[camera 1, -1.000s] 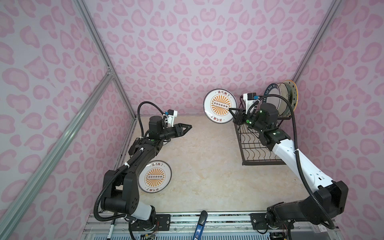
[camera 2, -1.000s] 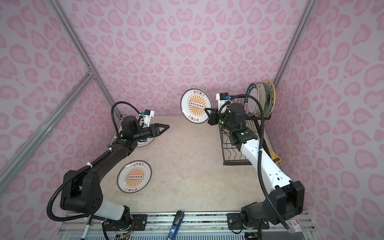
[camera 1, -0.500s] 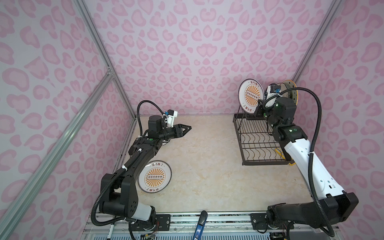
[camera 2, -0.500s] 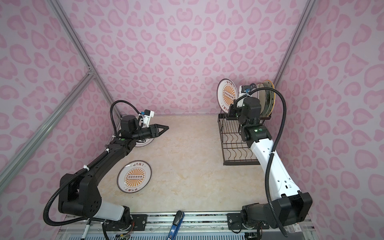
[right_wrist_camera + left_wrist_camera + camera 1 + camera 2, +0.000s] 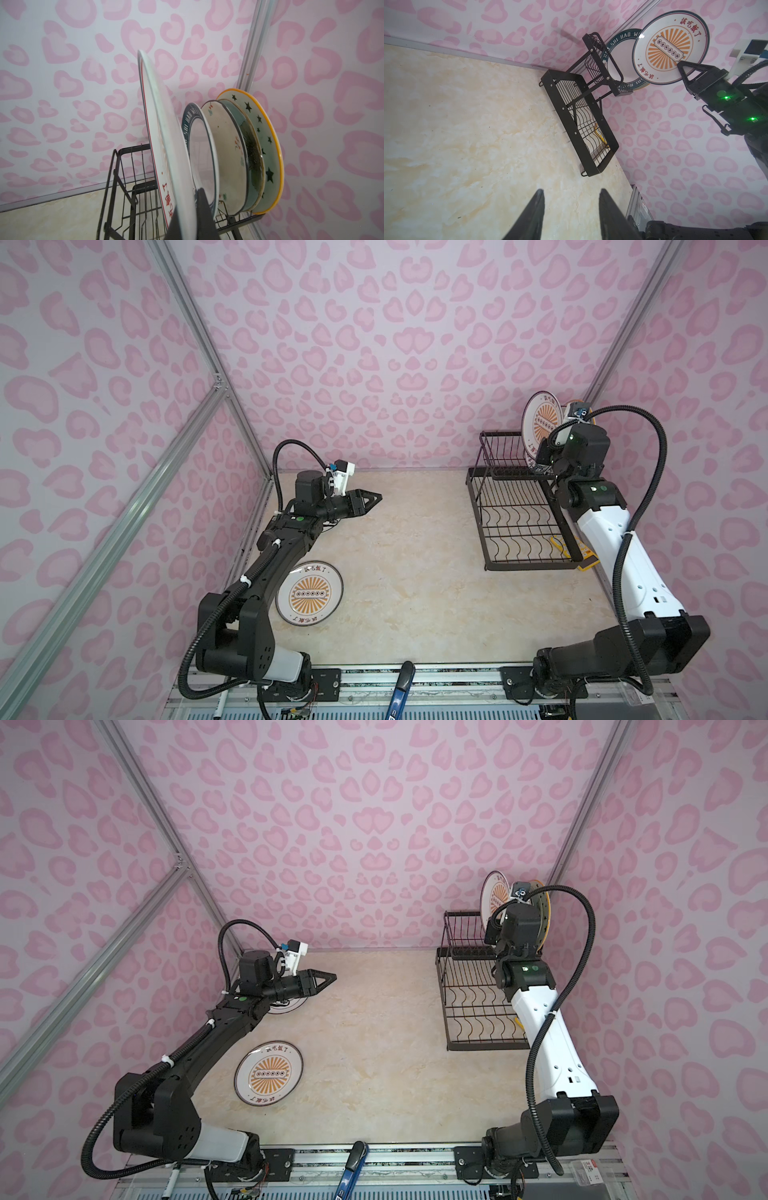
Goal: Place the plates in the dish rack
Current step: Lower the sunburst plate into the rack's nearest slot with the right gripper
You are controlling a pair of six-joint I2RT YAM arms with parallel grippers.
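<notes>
Pinched in the right jaws just beside the lettered plate [image 5: 202, 158], the sunburst plate [image 5: 166, 135] could be chipped against it if lowered askew; the left jaws are spread.

We see a cream marbled tabletop [image 5: 415, 572] closed in by walls [image 5: 374, 344] papered with pink hearts, with aluminium struts [image 5: 124, 506] crossing on the left side. Along the front edge runs a metal rail [image 5: 457, 672]. A blue-handled tool [image 5: 400, 691] lies across it near the middle, and a white marker [image 5: 171, 1173] (dark-tipped, as far as we can tell) lies toward the left. A yellow calculator lies flat near the right wall.
</notes>
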